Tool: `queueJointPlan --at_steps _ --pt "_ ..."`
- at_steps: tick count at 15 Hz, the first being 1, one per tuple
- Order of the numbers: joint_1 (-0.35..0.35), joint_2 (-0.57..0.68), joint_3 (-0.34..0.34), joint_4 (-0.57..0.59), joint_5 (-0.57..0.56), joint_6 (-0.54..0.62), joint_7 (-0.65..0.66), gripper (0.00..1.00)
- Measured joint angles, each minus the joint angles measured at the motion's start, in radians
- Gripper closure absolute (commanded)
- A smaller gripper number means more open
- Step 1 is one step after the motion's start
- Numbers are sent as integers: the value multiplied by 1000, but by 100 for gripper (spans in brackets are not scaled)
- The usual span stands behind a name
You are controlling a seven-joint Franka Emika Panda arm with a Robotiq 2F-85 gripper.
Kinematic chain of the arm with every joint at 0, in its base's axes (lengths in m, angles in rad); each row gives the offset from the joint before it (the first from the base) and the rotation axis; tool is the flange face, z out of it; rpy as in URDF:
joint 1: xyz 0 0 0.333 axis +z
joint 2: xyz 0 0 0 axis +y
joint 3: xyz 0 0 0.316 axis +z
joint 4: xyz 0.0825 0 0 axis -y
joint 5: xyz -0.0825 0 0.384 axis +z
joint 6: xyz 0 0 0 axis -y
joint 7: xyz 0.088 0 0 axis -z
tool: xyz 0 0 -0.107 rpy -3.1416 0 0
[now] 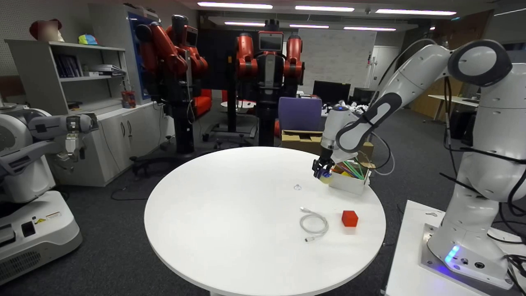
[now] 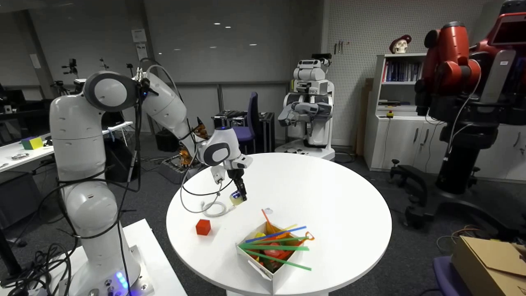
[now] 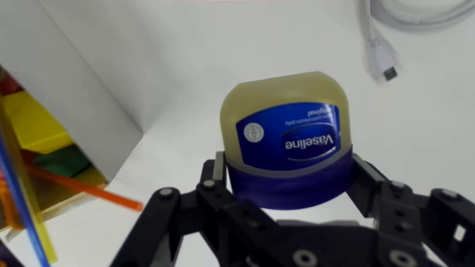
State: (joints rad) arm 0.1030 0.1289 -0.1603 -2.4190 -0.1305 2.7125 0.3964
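Pincer (image 2: 240, 195) holds jar (image 2: 236, 199) above table (image 2: 337, 197); red cube (image 2: 203, 227) near white box (image 2: 285, 276)

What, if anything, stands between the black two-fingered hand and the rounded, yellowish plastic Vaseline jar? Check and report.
Nothing visible: in the wrist view, the hand is clamped on the jar by its dark-blue lid, touching opposite sides. The open white rectangular box stands to one side, not between them.

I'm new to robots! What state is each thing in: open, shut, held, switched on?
Vaseline jar: lid on, held above the table.
Gripper: shut on the lid.
White box: open-topped, filled.
White cable: loosely coiled, both ends unplugged.
Red cube: resting on the table, ungripped.
Base lights: glowing blue.
Cupboard doors: shut.
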Motion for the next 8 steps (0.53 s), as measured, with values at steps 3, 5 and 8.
queueJointPlan --at_steps 3,5,8 --pt "-84 -95 -15 -6 0 9 0 45" --pt "-145 -151 -30 -10 14 24 -1 45" --pt "-235 -210 -54 -21 29 47 -1 45"
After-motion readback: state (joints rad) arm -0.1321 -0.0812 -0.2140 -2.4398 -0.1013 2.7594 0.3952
